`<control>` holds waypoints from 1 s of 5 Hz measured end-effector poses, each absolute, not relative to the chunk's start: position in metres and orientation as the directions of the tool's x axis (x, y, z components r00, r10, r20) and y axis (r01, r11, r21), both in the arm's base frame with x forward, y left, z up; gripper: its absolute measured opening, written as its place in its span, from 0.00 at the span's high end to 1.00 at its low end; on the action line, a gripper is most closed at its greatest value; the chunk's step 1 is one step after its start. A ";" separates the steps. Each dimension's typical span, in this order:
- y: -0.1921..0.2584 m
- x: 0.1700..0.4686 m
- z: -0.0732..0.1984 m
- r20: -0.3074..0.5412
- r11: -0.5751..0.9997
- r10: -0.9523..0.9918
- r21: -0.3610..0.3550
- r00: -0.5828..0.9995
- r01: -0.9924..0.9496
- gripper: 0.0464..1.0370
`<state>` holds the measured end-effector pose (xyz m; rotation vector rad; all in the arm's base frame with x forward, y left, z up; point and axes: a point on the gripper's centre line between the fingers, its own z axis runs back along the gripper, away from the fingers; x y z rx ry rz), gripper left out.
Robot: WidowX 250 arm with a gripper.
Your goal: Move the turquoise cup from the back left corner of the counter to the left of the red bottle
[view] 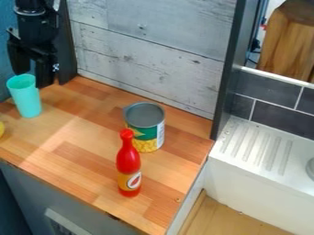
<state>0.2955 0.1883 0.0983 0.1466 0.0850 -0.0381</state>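
Nearest the camera, a slim red bottle (129, 160) with a red cap and an orange-and-white label was seen upright near the front edge of the wooden counter (80, 160). At the far left edge of the scene, a yellow object (1, 130) was cut off by the view, so its kind could not be told. Just to the right of it and farther back, a tapered turquoise cup (27, 98) was set upright on the counter. The black two-finger gripper (33, 79) was held just behind the cup's rim, with its fingers parted and nothing grasped between them; whether the rim was touched could not be told.

Right of the middle, a cylindrical metal can (145, 128) with a green-and-yellow label was placed upright, just behind the bottle and apart from the cup. The counter was backed by a pale grey plank wall (147, 50), which was bordered on the right by a dark upright post (232, 69). Farther right, a white ridged drainboard (255, 149) was backed by dark grey tiles (276, 119).
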 end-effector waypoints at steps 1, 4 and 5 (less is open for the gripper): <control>0.187 0.294 0.084 -0.124 0.991 -0.034 0.122 0.992 0.049 0.04; 0.218 0.314 0.068 -0.175 0.986 -0.005 0.164 0.985 0.034 0.04; 0.220 0.312 0.068 -0.183 0.982 0.011 0.187 0.983 0.024 0.04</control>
